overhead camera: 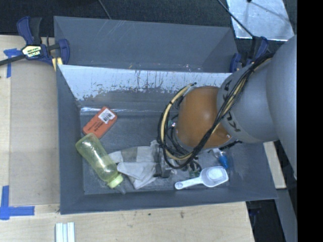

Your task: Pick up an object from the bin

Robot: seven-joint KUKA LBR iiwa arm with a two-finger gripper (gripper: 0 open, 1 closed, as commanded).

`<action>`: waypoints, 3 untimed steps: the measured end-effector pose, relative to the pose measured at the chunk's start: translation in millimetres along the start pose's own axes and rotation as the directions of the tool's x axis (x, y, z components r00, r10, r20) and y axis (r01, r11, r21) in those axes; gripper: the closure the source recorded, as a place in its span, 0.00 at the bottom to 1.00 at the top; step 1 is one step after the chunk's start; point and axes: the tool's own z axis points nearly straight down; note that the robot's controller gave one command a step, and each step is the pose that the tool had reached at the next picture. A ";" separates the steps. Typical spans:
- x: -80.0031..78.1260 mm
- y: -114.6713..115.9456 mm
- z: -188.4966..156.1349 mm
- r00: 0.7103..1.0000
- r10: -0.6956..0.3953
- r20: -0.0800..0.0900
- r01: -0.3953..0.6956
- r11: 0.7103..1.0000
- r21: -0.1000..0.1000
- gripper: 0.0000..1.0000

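Note:
My gripper (161,167) is low in the bin's front middle, under the arm's wrist, at the right edge of a crumpled grey-white sheet (132,163). It touches or nearly touches that sheet. A white plastic scoop (207,178) lies just to the gripper's right on the bin floor. A small blue item (222,160) peeks out behind the scoop, partly hidden by the arm.
A clear yellow-green bottle (98,160) lies tilted at the front left, its cap against the crumpled sheet. An orange box with a white label (100,122) rests further back on the left. The arm with its cables covers the bin's right half.

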 end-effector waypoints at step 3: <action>9.9 14.9 -133.0 1.000 -0.013 -0.012 0.013 1.000 0.000 0.00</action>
